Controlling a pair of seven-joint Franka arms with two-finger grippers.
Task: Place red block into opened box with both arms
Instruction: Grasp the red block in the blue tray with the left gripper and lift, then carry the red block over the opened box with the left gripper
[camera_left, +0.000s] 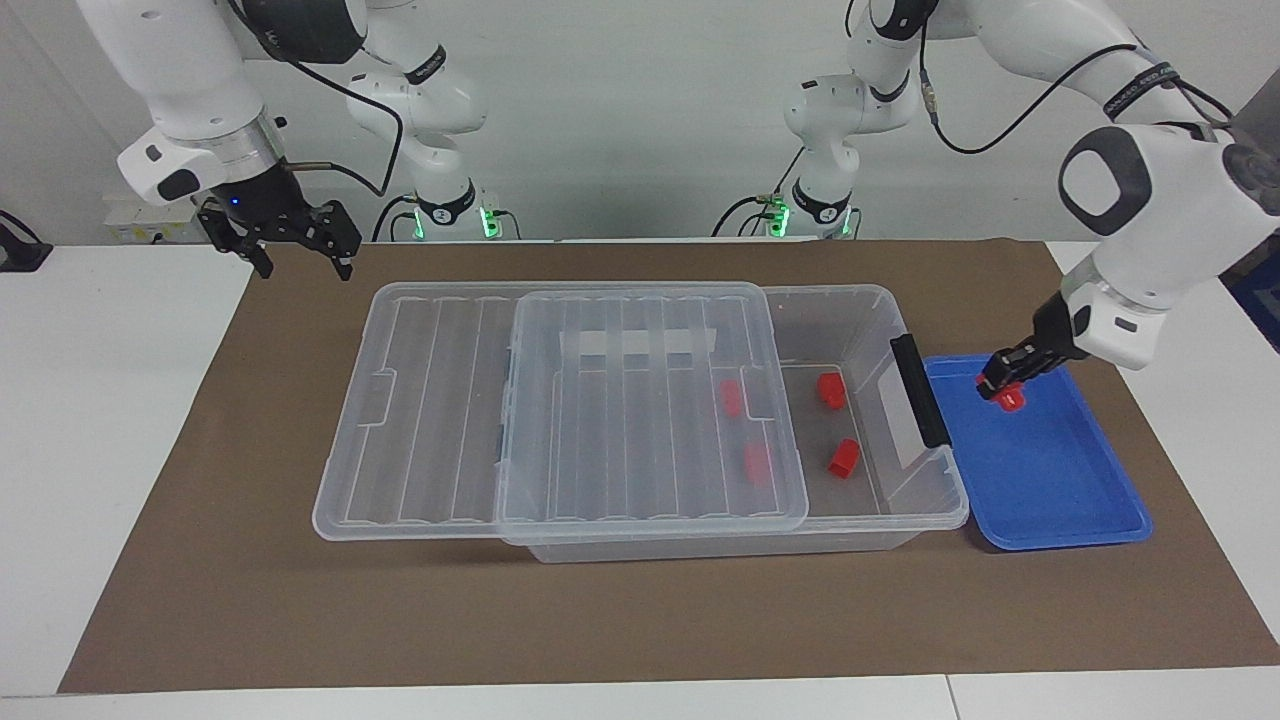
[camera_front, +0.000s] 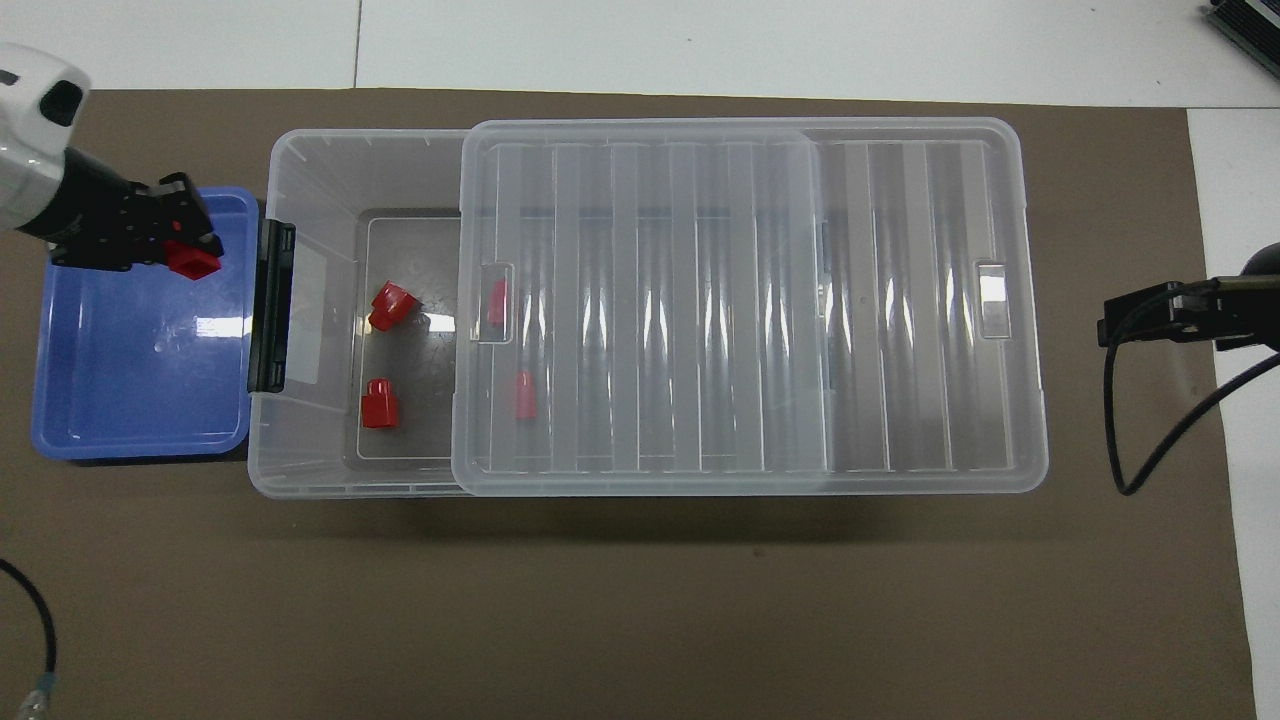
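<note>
My left gripper (camera_left: 1003, 389) (camera_front: 190, 250) is shut on a small red block (camera_left: 1010, 398) (camera_front: 192, 261) and hangs in the air over the blue tray (camera_left: 1060, 500) (camera_front: 120, 400). The clear box (camera_left: 900, 310) (camera_front: 310, 160) lies beside the tray, black handle (camera_left: 920, 390) toward it. Its ribbed lid (camera_left: 560, 400) (camera_front: 740, 300) is slid toward the right arm's end, so the end by the tray is uncovered. Several red blocks lie inside; two (camera_left: 830, 388) (camera_front: 380, 403) are in the uncovered part, others under the lid. My right gripper (camera_left: 300, 258) waits open above the mat's edge.
A brown mat (camera_left: 640, 620) covers the table under box and tray. A black cable (camera_front: 1150, 400) loops over the mat at the right arm's end. White tabletop (camera_left: 100, 400) borders the mat.
</note>
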